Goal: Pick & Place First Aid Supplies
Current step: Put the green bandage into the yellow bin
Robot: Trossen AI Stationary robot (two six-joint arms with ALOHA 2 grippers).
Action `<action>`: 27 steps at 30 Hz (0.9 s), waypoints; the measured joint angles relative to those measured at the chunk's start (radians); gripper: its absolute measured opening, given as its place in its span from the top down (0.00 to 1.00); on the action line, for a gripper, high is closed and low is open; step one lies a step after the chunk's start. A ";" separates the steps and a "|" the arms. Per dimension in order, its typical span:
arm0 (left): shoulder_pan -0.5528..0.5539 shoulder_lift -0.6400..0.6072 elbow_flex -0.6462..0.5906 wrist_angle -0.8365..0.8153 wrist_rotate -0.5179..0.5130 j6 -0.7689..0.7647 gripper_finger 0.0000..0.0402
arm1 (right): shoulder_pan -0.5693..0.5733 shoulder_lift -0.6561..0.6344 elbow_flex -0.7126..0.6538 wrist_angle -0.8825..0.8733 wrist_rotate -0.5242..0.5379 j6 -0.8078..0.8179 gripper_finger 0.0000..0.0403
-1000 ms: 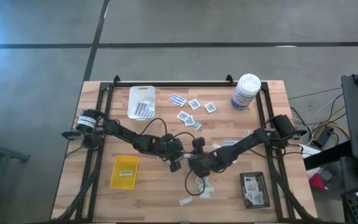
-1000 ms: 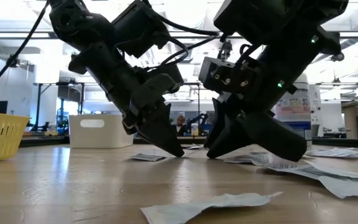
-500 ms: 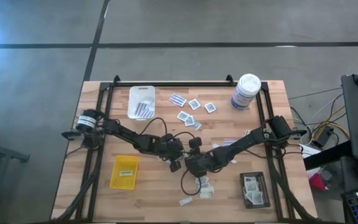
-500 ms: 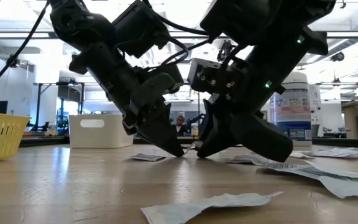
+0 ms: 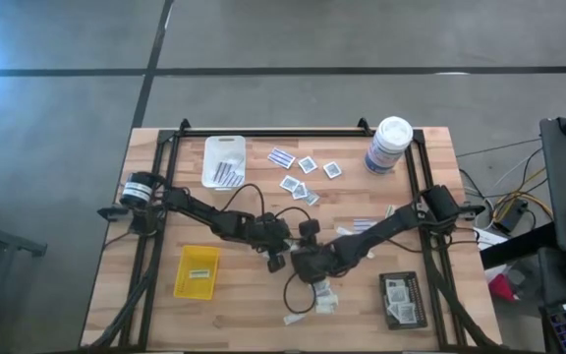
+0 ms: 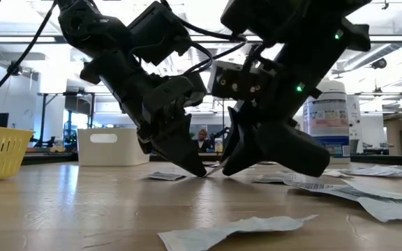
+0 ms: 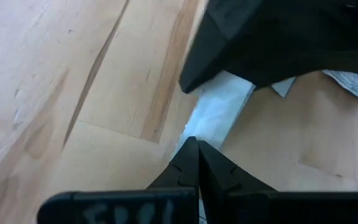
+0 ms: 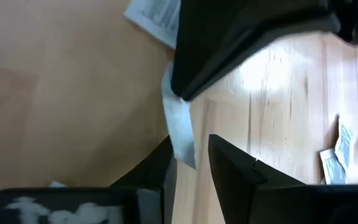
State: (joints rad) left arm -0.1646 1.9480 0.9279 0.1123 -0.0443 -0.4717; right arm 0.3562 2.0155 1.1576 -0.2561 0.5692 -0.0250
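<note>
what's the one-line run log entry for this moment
left gripper: shut, tips on small pale flat packet | right gripper: fingers astride same packet | stage: handover mid-table

Both arms matte black w/ chunky jointed links. Left arm, left-centre of high view, has a round silver-and-black motor housing at its base by the left edge of the table. Right arm, right-centre, has a boxy black base joint. Thin black cables loop over the wrists mid-frame; in low view they arc across the upper centre. Low view, upper right: small green lights on the right arm's housing, plus a dark plate w/ pale screws. Fingers black, wedge-shaped, tapering to thin tips. Wrist views: black bar along bottom edge w/ smudged white markings.
</note>
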 joint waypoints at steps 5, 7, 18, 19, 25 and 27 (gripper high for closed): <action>0.000 0.000 0.000 0.000 0.000 0.000 1.00 | 0.001 0.000 -0.010 -0.003 0.001 0.030 0.86; 0.000 0.000 0.000 0.000 0.000 0.000 1.00 | 0.002 0.000 -0.010 -0.002 -0.014 0.029 0.90; 0.003 -0.012 0.000 0.000 0.001 0.000 1.00 | 0.029 0.000 -0.010 -0.001 -0.029 0.026 0.98; 0.003 -0.018 0.000 0.000 0.000 0.000 1.00 | 0.032 0.000 -0.010 -0.001 -0.030 0.026 0.98; 0.003 -0.063 0.000 0.002 -0.003 0.003 1.00 | 0.040 -0.002 -0.010 -0.001 -0.030 0.072 0.98; 0.004 -0.071 -0.001 0.002 -0.003 0.017 1.00 | 0.040 -0.002 -0.010 -0.001 -0.030 0.078 0.98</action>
State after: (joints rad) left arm -0.1608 1.8768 0.9272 0.1142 -0.0471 -0.4546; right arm 0.3962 2.0132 1.1481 -0.2574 0.5392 0.0532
